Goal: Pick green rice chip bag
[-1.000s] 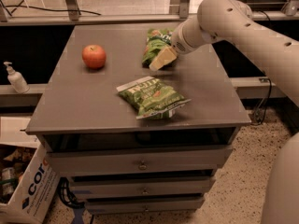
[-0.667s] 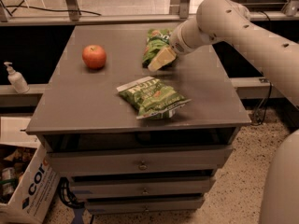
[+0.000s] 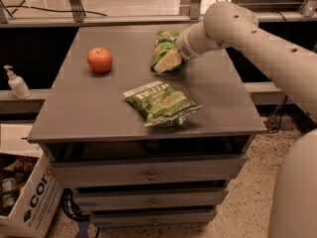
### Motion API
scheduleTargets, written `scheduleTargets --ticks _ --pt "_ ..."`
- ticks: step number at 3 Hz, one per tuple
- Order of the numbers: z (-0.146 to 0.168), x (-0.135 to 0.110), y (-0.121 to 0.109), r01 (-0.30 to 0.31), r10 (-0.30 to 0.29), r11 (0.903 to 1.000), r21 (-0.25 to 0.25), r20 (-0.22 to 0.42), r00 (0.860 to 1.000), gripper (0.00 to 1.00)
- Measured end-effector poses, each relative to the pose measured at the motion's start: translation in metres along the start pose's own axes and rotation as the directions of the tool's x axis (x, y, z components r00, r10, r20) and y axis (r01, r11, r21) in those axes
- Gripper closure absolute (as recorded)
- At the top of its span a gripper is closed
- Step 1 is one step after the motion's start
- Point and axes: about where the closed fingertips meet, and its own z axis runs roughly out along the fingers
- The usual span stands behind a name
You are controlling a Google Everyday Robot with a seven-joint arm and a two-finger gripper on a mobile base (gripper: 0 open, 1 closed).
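Still, little differs from a second ago: the pincer (image 3: 168, 62) stays pressed on the near end of the green rice chip bag (image 3: 163, 42), and I cannot tell whether it is clenched or released. The bag lies at the rear middle of the surface (image 3: 89, 108), close to the back edge. The apple (image 3: 99, 60) sits well apart to the left. A darker flat bag (image 3: 161, 103) lies near the front edge. Bare surface shows at front left and along the right edge, beneath the arm (image 3: 247, 33).
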Motion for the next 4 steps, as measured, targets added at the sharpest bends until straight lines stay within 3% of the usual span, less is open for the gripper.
scheduleTargets --ticks 3,4 --pt "-0.006 -0.011 -0.005 -0.028 0.028 0.9995 0.012 0.048 0.998 0.88" --pt "-0.013 -0.023 -0.003 -0.029 0.03 0.9996 -0.007 0.089 0.996 1.0"
